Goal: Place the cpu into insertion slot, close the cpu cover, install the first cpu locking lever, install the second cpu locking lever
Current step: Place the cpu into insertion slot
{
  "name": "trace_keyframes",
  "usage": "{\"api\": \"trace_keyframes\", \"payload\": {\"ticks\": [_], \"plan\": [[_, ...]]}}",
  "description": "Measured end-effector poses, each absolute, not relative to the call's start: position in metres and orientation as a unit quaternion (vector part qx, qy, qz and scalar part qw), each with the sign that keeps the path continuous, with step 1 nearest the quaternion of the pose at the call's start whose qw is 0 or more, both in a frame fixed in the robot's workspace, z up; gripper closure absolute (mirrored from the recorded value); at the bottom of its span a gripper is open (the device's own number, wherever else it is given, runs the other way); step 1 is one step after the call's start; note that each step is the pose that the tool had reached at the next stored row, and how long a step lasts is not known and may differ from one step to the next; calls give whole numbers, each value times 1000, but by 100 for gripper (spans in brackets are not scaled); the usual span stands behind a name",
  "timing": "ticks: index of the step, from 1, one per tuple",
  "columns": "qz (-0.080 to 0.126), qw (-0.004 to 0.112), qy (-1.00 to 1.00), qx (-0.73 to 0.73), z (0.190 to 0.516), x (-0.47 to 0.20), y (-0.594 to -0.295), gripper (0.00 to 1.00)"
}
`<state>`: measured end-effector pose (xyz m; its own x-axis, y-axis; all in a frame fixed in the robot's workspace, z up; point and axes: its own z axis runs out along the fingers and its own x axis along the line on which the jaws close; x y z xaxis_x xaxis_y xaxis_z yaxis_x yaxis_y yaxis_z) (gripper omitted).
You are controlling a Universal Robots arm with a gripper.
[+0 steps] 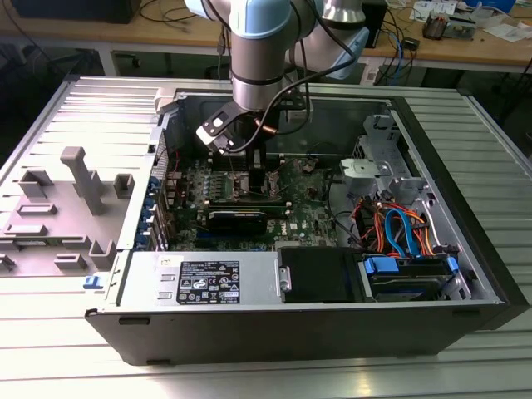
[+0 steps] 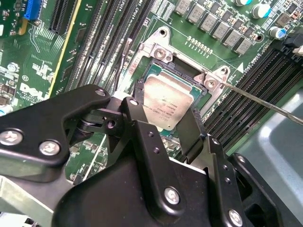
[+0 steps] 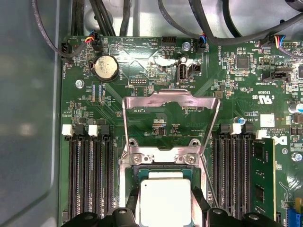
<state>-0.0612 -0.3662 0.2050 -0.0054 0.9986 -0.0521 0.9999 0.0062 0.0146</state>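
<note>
Black gripper (image 2: 164, 117), jaws clasping the silvery square cpu (image 2: 163, 97) in the dark insertion slot (image 2: 183, 71) — silver-frame cpu cover (image 3: 170, 100) raised, wire levers (image 2: 258, 100) unlatched.

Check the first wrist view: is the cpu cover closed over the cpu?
No, the cpu cover stands swung open, and the cpu top is uncovered.

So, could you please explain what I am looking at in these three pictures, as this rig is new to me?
The exterior view shows a robot arm reaching down into an open computer case lying on a table. The two wrist views come from cameras riding on the arm, looking at the green circuit board. The arm's gripper is right at the small silver chip, which sits at its square socket. The socket's metal cover frame stands swung open.
</note>
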Motion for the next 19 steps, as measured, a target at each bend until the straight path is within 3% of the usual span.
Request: {"api": "trace_keyframes", "payload": {"ticks": [19], "plan": [[-11,21,708,706,203,-60,-366,47]]}}
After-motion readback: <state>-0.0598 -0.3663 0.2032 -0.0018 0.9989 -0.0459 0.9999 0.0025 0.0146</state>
